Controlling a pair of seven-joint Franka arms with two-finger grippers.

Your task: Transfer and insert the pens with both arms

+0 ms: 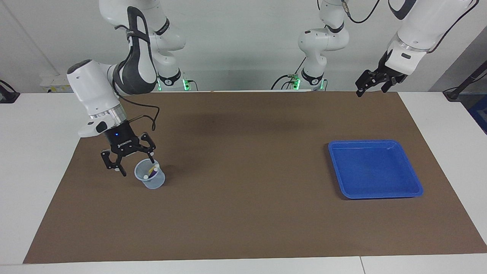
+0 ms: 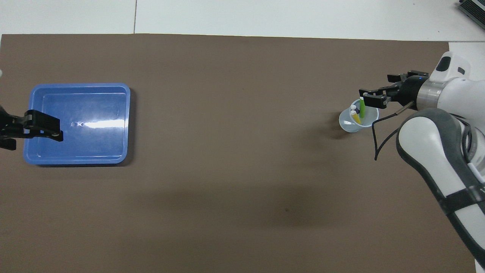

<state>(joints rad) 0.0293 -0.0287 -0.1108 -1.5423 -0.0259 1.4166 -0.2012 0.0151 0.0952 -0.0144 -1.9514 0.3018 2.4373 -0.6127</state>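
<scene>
A clear plastic cup stands on the brown mat toward the right arm's end of the table. Three pens stand tilted in it: a yellow pen, a green pen and a purple pen. My right gripper hangs open and holds nothing. It is well above the mat, near the cup and clear of the pens. My left gripper waits, raised and open, with nothing in it. In the overhead view it sits over the edge of the blue tray.
A blue tray lies on the mat toward the left arm's end, with nothing in it. The white table top borders the mat on three sides.
</scene>
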